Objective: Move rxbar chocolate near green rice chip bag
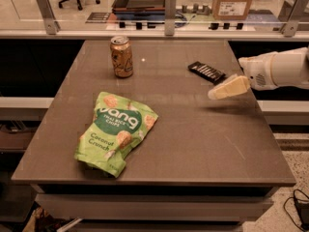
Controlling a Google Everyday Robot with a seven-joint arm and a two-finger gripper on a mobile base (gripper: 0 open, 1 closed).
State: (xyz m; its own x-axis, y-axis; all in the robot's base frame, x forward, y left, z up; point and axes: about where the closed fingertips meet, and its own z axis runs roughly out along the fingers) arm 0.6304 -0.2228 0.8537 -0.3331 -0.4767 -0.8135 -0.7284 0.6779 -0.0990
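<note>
The rxbar chocolate [206,72], a small flat black bar with white stripes, lies on the grey table [193,129] at the back right. The green rice chip bag [116,129], a crinkled light-green pouch with a dark green patch, lies front left of centre. My gripper [215,94] comes in from the right on a white arm and hovers over the table just in front of and slightly right of the bar, apart from it. It holds nothing that I can see.
An orange-gold drink can [121,56] stands upright at the back left of the table. A rail with metal posts [169,6] runs behind the table. The table's front edge [154,181] is near the bag.
</note>
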